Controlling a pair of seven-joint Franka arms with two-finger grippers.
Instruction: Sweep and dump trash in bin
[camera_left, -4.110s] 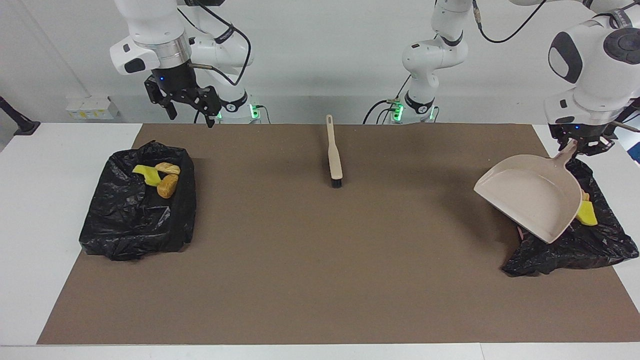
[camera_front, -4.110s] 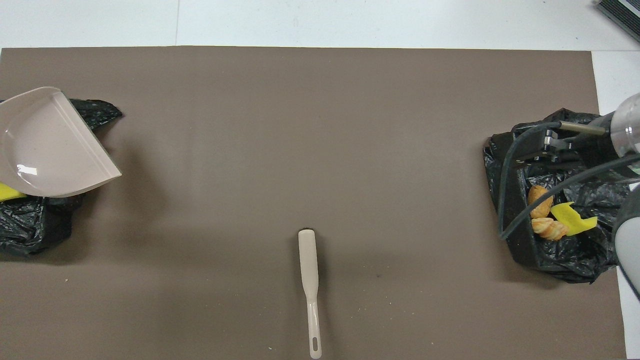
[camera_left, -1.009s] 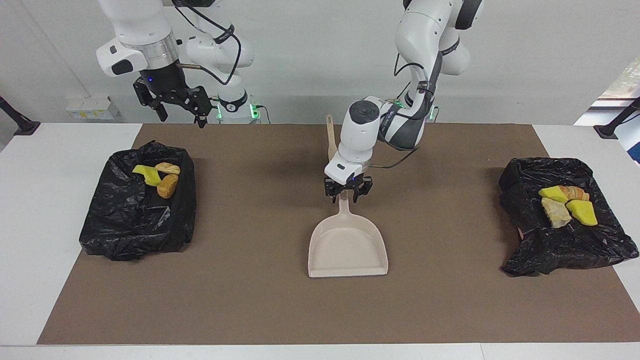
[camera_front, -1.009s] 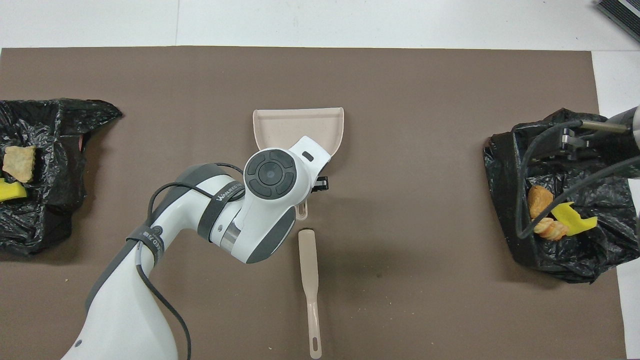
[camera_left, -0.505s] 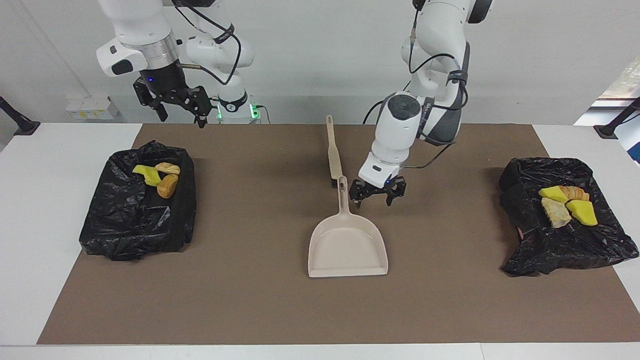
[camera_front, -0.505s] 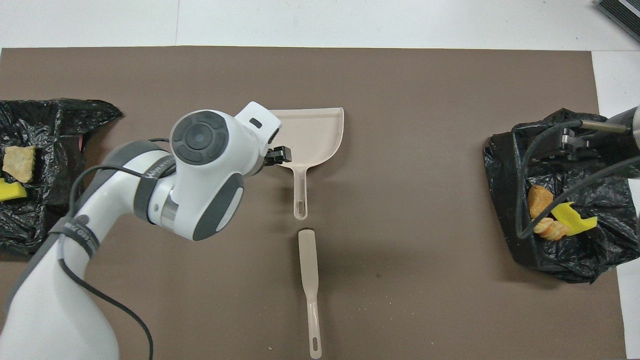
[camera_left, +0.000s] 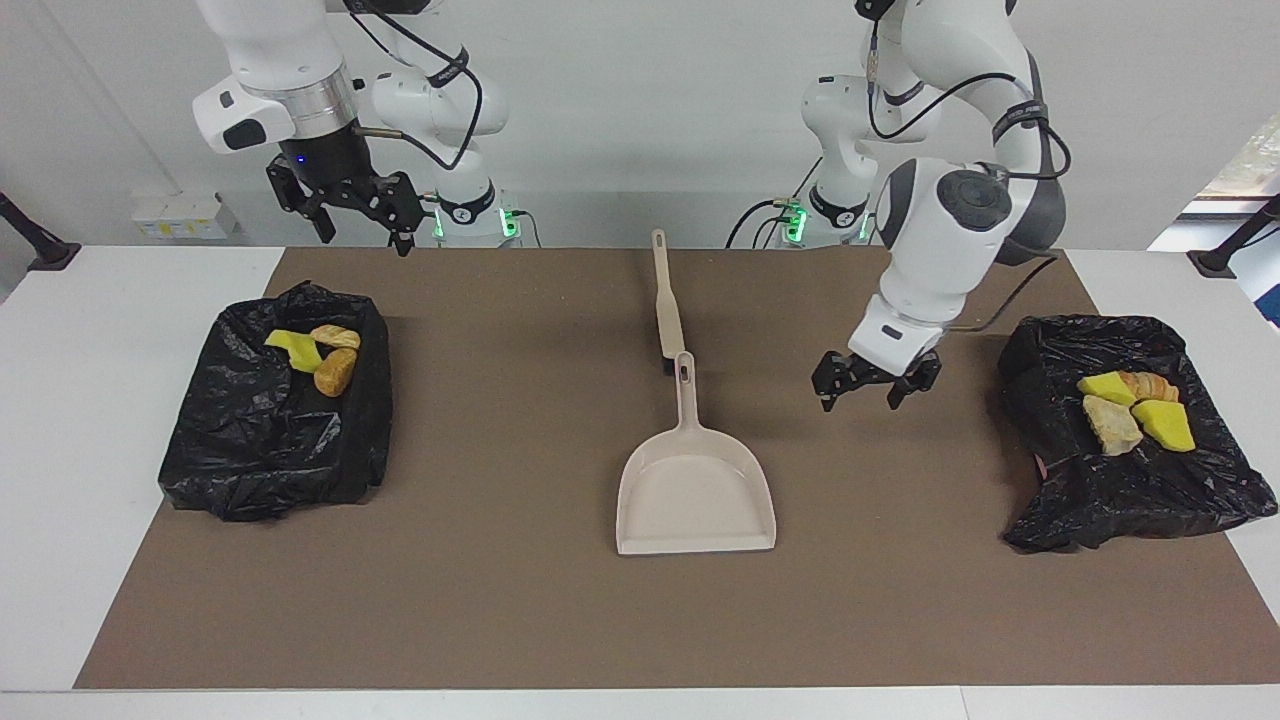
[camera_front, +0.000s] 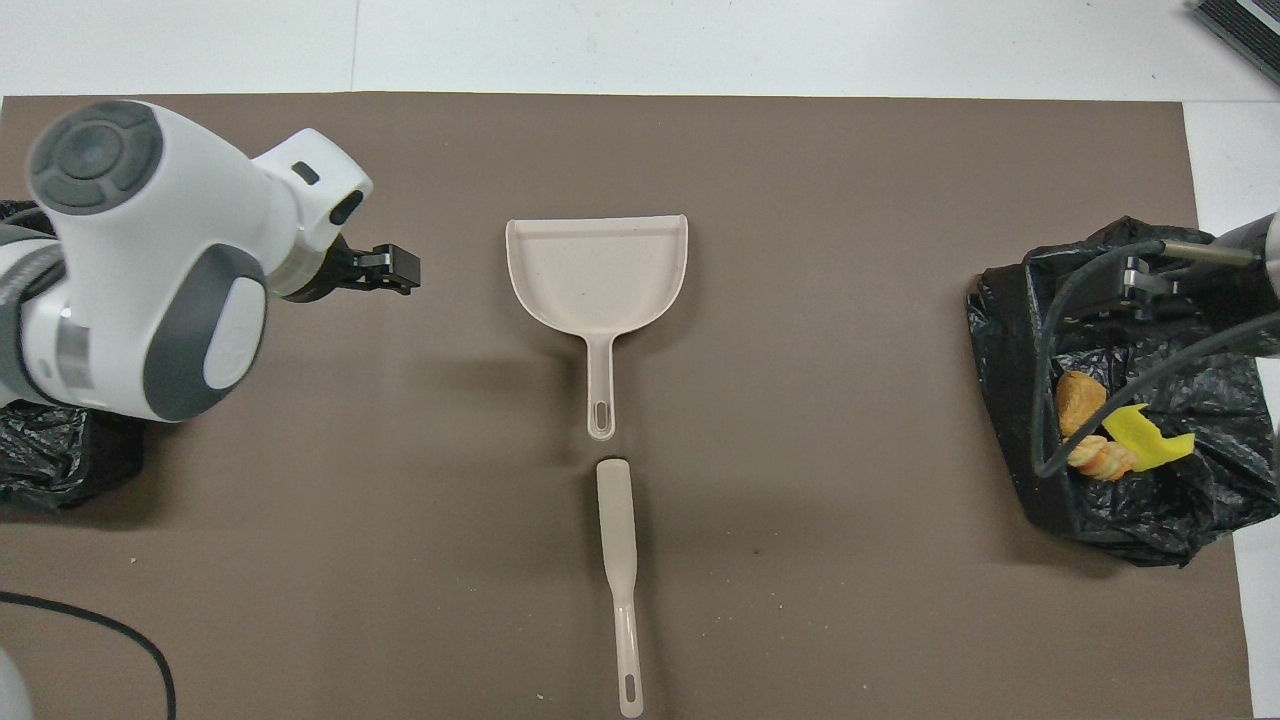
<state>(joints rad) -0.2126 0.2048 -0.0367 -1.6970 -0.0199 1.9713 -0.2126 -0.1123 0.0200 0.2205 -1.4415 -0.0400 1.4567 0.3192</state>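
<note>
The trash lies in two black-bagged bins. Yellow and tan scraps (camera_left: 320, 355) (camera_front: 1105, 435) sit in the bin (camera_left: 260, 450) (camera_front: 1130, 510) at the right arm's end. More scraps (camera_left: 1135, 410) sit in the bin (camera_left: 1130, 490) at the left arm's end. The beige dustpan (camera_left: 695, 500) (camera_front: 597, 270) lies flat mid-mat, its handle pointing toward the robots. The brush (camera_left: 666, 310) (camera_front: 620, 540) lies just nearer to the robots. My left gripper (camera_left: 868, 385) (camera_front: 400, 272) hangs open and empty over the mat between the dustpan and its bin. My right gripper (camera_left: 355, 215) (camera_front: 1140, 285) waits open, raised over its bin's edge.
A brown mat (camera_left: 520, 620) covers most of the white table (camera_left: 90, 480). In the overhead view my left arm covers most of the bin (camera_front: 60, 455) at its end. Small crumbs dot the mat near the brush handle.
My left gripper let go of the dustpan's handle, opened and swung away toward the bin at its own end. The dustpan stays flat on the mat. The right arm has not moved.
</note>
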